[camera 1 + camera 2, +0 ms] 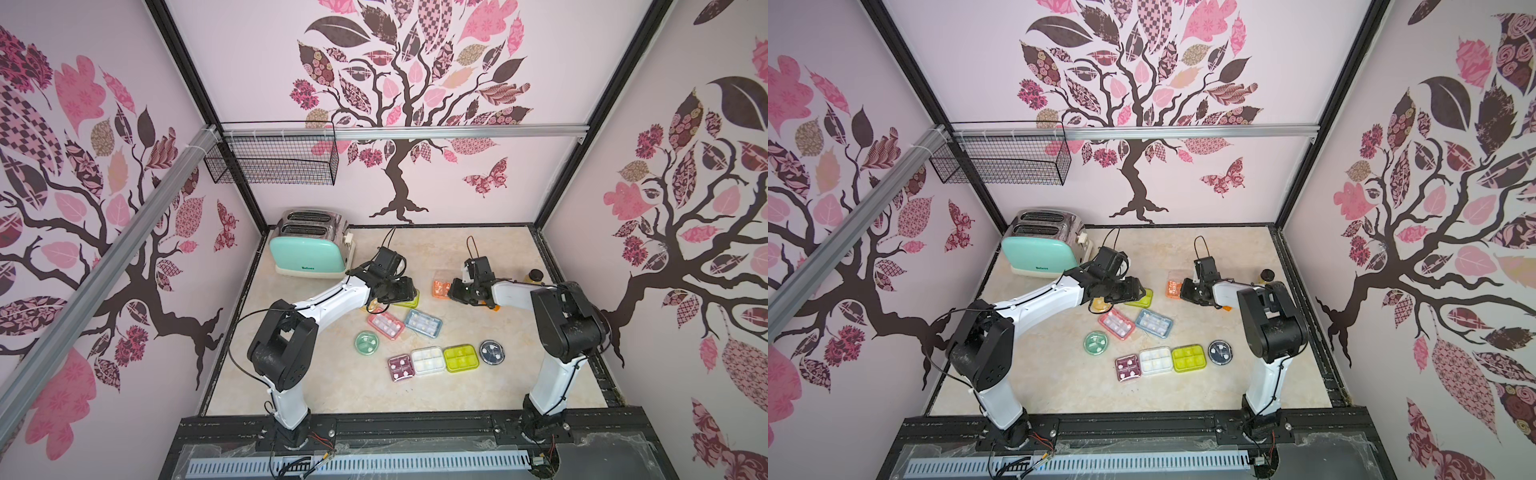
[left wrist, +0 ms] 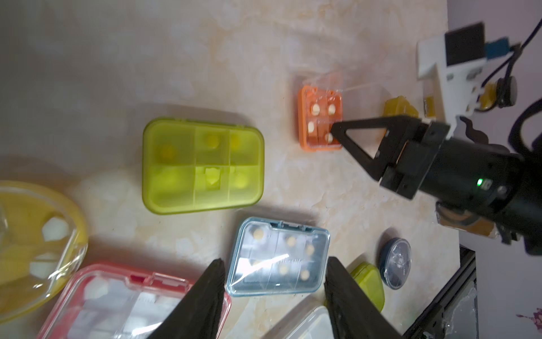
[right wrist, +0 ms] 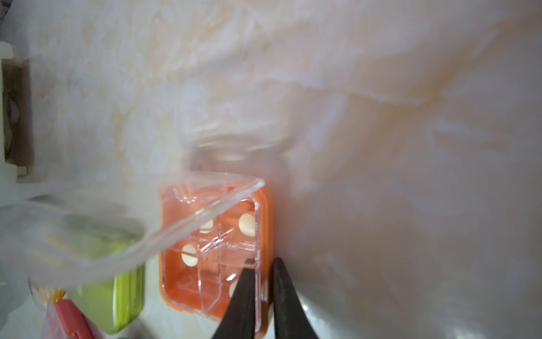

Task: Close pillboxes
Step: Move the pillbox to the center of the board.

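The orange pillbox [image 3: 211, 264] [image 1: 440, 288] stands with its clear lid [image 3: 146, 234] raised. My right gripper [image 3: 262, 264] [image 1: 453, 293] is shut on its side wall, one finger inside and one outside. My left gripper [image 2: 274, 281] [image 1: 405, 293] hangs open above the table with nothing between its fingers. Its wrist view shows a closed blue pillbox [image 2: 278, 255], a yellow-green one [image 2: 202, 165], a pink one [image 2: 117, 299] and a round yellow one [image 2: 32, 234] with its lid closed. In a top view, mint [image 1: 366, 342], maroon [image 1: 401, 367], white [image 1: 428, 360], yellow-green [image 1: 460, 358] and navy [image 1: 491, 351] pillboxes lie nearer the front.
A mint toaster [image 1: 309, 249] stands at the back left. An amber bottle [image 1: 535, 276] is by the right wall behind my right arm, and a small orange block [image 1: 496, 308] lies under that arm. A wire basket [image 1: 274, 162] hangs on the back wall.
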Tool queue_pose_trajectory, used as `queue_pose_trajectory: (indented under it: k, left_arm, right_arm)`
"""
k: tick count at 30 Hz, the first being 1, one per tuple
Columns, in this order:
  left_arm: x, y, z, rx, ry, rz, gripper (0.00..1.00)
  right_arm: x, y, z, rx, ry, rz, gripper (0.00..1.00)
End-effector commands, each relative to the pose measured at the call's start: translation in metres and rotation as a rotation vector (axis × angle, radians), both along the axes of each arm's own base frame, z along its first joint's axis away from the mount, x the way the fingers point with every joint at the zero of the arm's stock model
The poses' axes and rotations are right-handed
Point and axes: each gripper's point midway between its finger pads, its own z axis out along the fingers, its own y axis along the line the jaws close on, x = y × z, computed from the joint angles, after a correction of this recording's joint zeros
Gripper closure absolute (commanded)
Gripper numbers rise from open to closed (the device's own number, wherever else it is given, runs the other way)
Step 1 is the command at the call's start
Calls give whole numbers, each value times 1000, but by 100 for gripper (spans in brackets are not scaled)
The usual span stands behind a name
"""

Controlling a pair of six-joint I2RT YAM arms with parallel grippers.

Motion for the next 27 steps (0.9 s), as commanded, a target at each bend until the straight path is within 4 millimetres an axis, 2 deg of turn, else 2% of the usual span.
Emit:
queue_pose_trajectory:
  k: [1, 6, 12, 18, 22, 26, 27]
  left_arm:
    - [21, -11, 19, -40, -40, 4, 43]
    - [51, -26, 18, -87, -35, 60, 43]
    - [78, -42, 10, -95, -22, 79, 44]
    - [94, -51, -14, -79, 15, 55, 44]
    - [99, -56, -25, -60, 26, 33, 44]
    - [99, -59, -37, -56, 46, 18, 47]
    - [103, -66, -28, -73, 29, 5, 48]
  right_arm:
    - [-18, 0, 1, 17, 10, -16, 85]
    - [-41, 5, 6, 17, 3, 9, 85]
    - [-45, 5, 9, 19, -9, 12, 83]
    - [-45, 5, 27, 8, -38, 38, 66]
    - [-56, 2, 41, -15, -39, 73, 52]
    - [-71, -1, 44, -17, -42, 89, 50]
    - [-75, -2, 43, -13, -39, 91, 50]
